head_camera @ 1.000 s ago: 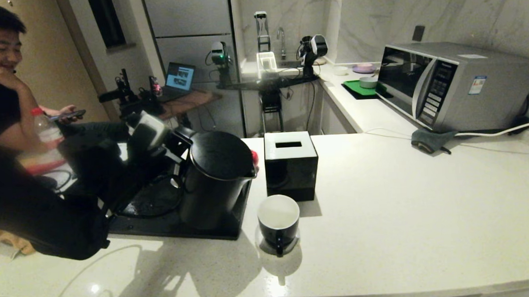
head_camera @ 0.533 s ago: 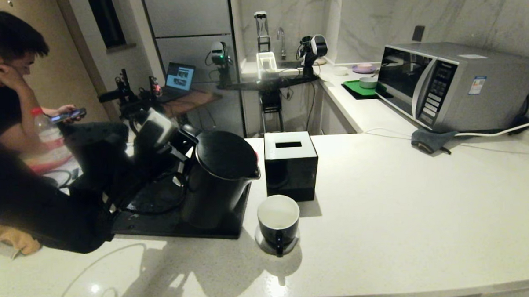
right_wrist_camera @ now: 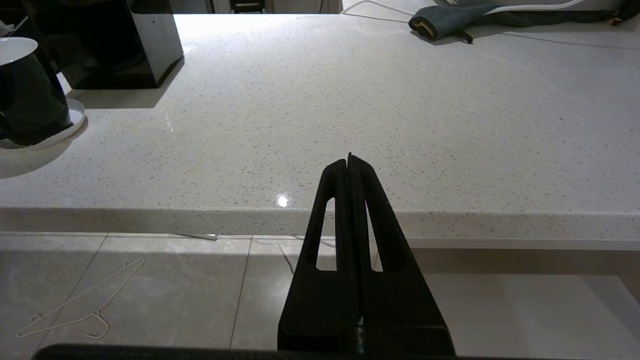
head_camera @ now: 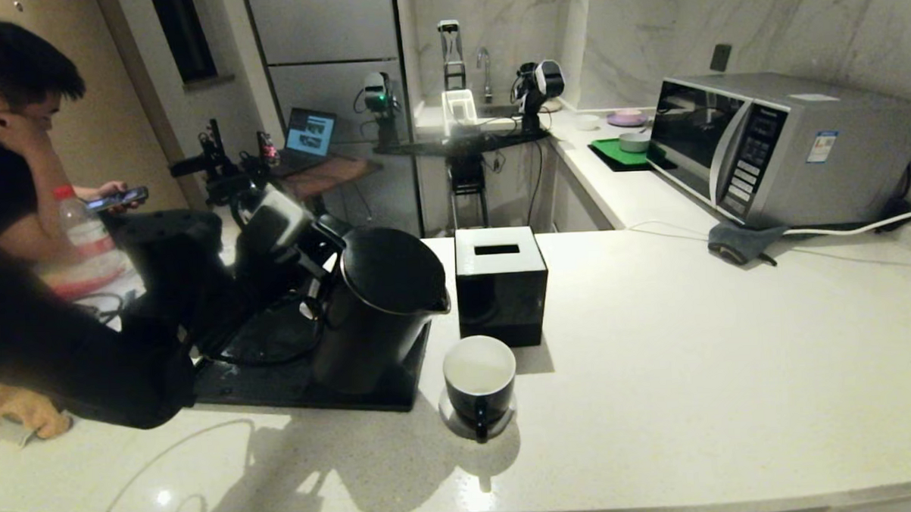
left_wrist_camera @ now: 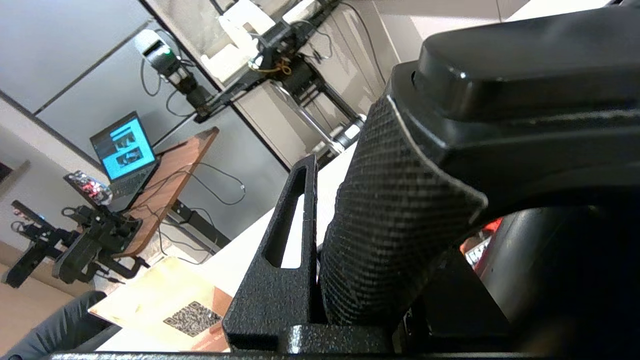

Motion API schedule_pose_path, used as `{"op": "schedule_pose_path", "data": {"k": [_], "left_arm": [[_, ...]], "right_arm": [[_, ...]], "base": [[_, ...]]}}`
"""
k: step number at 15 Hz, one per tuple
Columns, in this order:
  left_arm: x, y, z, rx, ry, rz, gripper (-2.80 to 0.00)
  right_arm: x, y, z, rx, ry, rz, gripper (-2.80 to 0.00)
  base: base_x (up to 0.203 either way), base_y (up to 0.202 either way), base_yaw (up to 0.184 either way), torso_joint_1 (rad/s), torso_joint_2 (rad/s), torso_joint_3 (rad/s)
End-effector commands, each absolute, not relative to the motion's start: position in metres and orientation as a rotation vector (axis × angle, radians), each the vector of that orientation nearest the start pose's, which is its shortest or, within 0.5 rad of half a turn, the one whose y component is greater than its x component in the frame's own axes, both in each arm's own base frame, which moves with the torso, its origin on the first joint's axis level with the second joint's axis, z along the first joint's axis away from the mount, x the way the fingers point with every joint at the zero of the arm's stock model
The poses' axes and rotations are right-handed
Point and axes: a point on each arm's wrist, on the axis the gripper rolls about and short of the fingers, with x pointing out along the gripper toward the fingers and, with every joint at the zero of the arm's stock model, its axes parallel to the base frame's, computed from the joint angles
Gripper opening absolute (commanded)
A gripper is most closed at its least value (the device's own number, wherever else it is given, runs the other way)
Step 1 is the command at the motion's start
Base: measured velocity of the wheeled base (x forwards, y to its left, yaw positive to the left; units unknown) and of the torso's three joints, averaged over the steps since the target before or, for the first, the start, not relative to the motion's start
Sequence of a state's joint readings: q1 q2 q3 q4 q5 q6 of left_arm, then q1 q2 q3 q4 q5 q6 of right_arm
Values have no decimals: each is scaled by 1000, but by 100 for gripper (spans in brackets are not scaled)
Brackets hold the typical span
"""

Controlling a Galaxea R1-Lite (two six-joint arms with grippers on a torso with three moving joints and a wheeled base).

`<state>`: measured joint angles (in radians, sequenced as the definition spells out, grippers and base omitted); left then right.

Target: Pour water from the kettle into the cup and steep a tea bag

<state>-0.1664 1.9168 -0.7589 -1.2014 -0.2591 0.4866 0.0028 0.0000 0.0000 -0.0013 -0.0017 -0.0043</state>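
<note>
A: What is nearest on the surface (head_camera: 657, 400)?

B: The cup (head_camera: 480, 382), upright on a small saucer (head_camera: 452, 421), its white inside visible. The right gripper (right_wrist_camera: 349, 161) is higher than the surface, out past its edge, fingers pressed together, holding nothing.

A: And behind the cup?

B: The kettle (head_camera: 381, 304) is tilted a little over its black tray (head_camera: 278, 387), spout toward the cup. The left gripper (head_camera: 308, 272) pinches its handle (left_wrist_camera: 395, 220). Just beside the kettle is a black tissue box (head_camera: 500, 285); farther away, a microwave (head_camera: 785, 146).
</note>
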Motion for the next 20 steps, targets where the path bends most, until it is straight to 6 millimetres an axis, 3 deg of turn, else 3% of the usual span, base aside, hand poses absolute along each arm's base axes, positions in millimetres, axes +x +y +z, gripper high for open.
{"op": "schedule_pose_path", "data": {"k": [1,15,20], "left_arm": [[338,-62,156,491,-147,-409,-280],[347,-65,160,530,-143,-414,-280],[352,-70,171,541,-152,-424,-280]], "right_arm": [[-23,0,76,-5,-2,2,-280],[-23,0,76,-5,-2,2,-280],[-23,0,76,-5,-2,2,-280]], "base": [[0,0,0,0,0,0],[0,0,0,0,0,0],[0,0,0,0,0,0]]}}
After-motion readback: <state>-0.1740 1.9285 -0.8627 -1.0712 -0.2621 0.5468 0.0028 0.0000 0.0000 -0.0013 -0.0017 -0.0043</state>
